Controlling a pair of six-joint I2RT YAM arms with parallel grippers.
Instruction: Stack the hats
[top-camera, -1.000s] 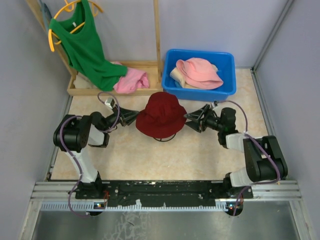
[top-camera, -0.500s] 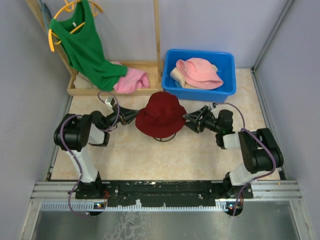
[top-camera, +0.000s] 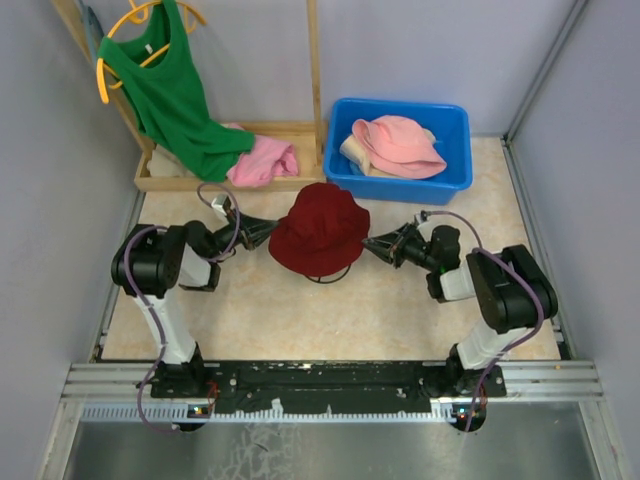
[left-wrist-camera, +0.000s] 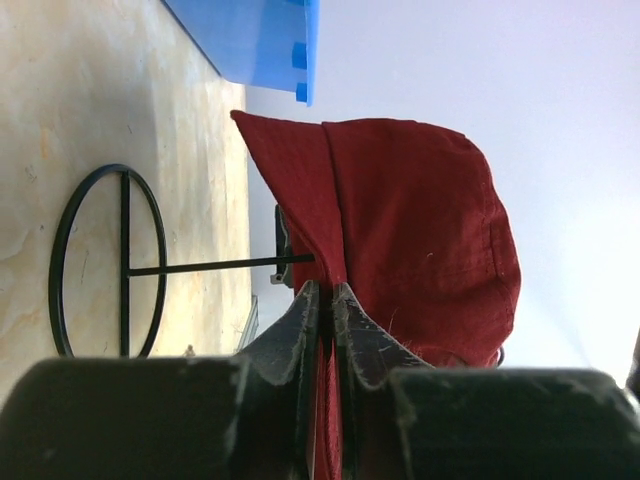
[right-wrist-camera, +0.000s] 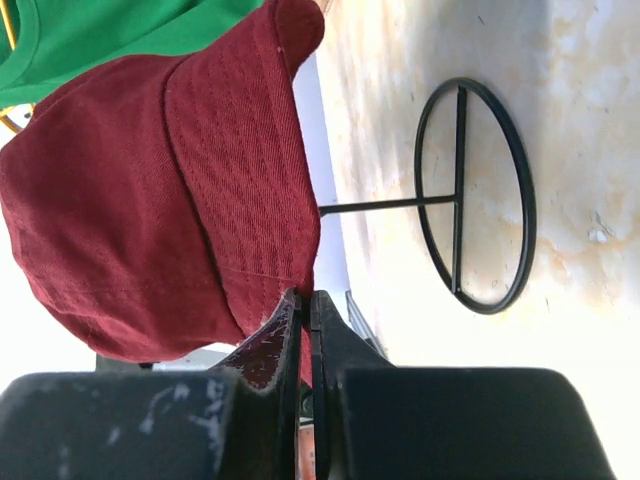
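so l gripper (left-wrist-camera: 322, 290), r gripper (right-wrist-camera: 303, 296) pinch dark red hat (top-camera: 320, 226) brim

Top view: light was even and diffuse, from overhead. Red hat (top-camera: 320, 228) threw only a faint, soft shadow on the table (top-camera: 300, 310). Dull streaky sheen on the metal sheet (top-camera: 300, 440) at the near edge. Focus sharp throughout.

Left wrist: wall (left-wrist-camera: 560, 100) washed out to near white. Left gripper (left-wrist-camera: 322, 292) dark and blurred, too close to the lens.

Right wrist: hat weave crisp. Right gripper (right-wrist-camera: 303, 298) soft and underexposed. Tabletop bright, slightly glared.
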